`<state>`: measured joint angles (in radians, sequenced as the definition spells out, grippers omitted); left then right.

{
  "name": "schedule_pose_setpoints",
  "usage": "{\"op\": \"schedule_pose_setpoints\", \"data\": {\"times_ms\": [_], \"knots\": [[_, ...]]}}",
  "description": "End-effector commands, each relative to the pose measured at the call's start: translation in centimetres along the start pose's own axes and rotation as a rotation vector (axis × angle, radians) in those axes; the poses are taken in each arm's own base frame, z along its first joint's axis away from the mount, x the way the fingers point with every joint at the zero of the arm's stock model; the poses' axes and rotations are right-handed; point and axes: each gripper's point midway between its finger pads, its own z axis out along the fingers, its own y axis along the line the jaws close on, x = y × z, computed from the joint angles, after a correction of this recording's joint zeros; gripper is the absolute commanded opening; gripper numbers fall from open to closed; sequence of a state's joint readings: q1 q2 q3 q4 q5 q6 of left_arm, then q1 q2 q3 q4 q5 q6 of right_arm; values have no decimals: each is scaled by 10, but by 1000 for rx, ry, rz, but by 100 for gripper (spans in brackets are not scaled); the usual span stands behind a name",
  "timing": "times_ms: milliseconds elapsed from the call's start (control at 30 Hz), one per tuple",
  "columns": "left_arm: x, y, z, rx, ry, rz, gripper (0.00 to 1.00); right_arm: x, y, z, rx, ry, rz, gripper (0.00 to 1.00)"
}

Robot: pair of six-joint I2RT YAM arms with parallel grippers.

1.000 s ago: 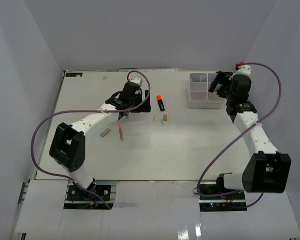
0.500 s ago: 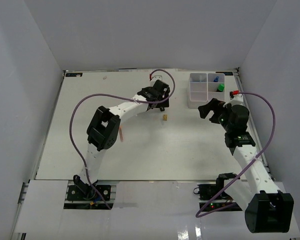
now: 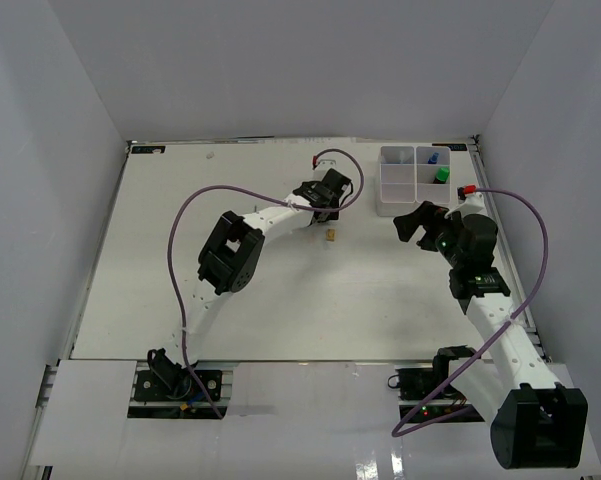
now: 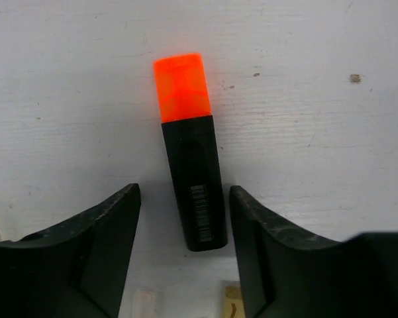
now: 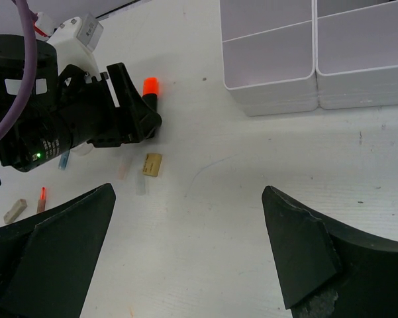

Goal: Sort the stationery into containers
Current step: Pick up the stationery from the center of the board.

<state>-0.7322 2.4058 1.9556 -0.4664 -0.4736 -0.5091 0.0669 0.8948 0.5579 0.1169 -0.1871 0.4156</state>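
Left wrist view: the left gripper (image 4: 185, 255) is down over the marker (image 4: 191, 165), a black barrel with an orange cap, lying flat on the worktop.
Left jaws: apart, one finger on each side of the barrel's lower end, a sliver of bare worktop showing on both sides, so not yet clamped.
Marker: cap pointing away from the gripper, lying towards the far edge of the worktop, near its middle.
Nearby bits: a tan block (image 5: 152, 164) sits just beside the left gripper on the near side; a thin clear stick (image 5: 140, 187) lies next to it.
Right gripper (image 5: 185, 258): jaws wide apart, holding nothing, hovering above bare worktop on the near side of the boxes (image 5: 298, 59).
Boxes: at the far right corner; the top view shows a green-capped item (image 3: 442, 174) and a blue-capped one (image 3: 433, 158) already inside.
More strays: a grey block (image 5: 14, 210) and a small red-tipped stick (image 5: 42, 197) lie further towards the left edge.
Step in hand: my read is the grasp on the marker, fingers framed up and ready to pinch.
Next move: squeeze on the barrel squarely, lift clear of the tan block, then carry right to a compartment.
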Motion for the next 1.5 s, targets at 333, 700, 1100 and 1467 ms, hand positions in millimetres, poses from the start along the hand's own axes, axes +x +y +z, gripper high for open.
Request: {"op": "schedule_pose_setpoints", "data": {"times_ms": [333, 700, 1100, 1467], "knots": [[-38, -10, -25, 94, -94, 139, 18, -16, 22, 2, -111, -25, -77, 98], [-64, -19, -169, 600, -465, 422, 9, -38, 70, 21, -304, 123, -86, 98], [-51, -20, -251, 848, -659, 582, 8, -30, 141, 42, -549, 248, -85, 97], [-49, -24, -265, 913, -717, 577, 10, -11, 160, 53, -606, 310, -76, 73]]}}
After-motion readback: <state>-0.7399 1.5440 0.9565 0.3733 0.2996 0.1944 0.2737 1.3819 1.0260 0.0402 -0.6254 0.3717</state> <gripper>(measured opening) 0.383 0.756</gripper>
